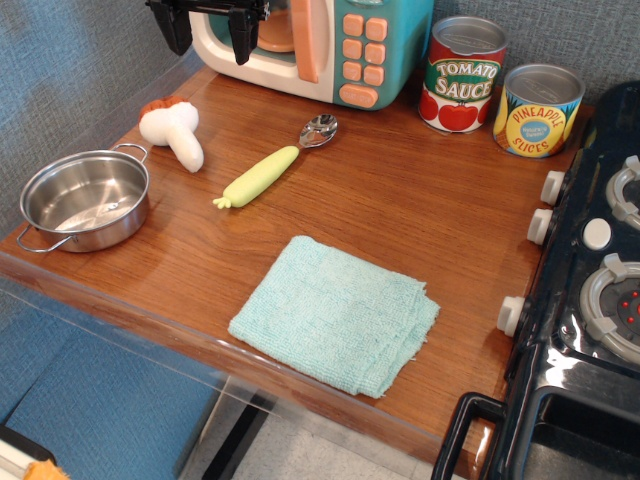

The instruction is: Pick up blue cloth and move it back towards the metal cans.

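The blue cloth [336,312] lies folded and flat near the front edge of the wooden table [420,210]. The metal cans stand at the back right: the red-and-green tomato sauce can [461,75] and the yellow-and-blue pineapple slices can [538,110]. My gripper [210,25] hangs at the top left, high over the back of the table and in front of the toy microwave, far from the cloth. Its two black fingers are spread apart and hold nothing.
A steel pot [84,199] sits at the left edge. A white toy mushroom [176,131] and a spoon with a yellow-green handle [275,165] lie behind the cloth. A toy microwave [330,45] stands at the back. A black toy stove [590,300] borders the right side.
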`<state>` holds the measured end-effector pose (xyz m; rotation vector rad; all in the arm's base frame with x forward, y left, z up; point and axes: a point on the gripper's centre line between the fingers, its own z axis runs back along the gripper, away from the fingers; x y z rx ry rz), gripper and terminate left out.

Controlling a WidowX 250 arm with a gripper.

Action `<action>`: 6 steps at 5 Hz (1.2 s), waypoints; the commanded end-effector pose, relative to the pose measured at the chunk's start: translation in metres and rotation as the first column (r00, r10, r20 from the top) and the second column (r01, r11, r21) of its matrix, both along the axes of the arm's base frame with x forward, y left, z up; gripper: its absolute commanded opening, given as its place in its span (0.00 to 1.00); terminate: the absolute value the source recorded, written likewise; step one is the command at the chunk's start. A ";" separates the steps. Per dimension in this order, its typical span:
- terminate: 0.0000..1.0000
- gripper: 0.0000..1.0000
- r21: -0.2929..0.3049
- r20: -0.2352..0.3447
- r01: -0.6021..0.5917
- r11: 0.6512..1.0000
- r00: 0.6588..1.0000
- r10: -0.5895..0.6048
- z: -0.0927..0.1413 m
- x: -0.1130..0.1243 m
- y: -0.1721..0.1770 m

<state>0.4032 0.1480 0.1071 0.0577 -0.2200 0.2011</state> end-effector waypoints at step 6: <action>0.00 1.00 -0.036 -0.012 0.433 0.900 0.901 -0.434 -0.029 -0.112 -0.161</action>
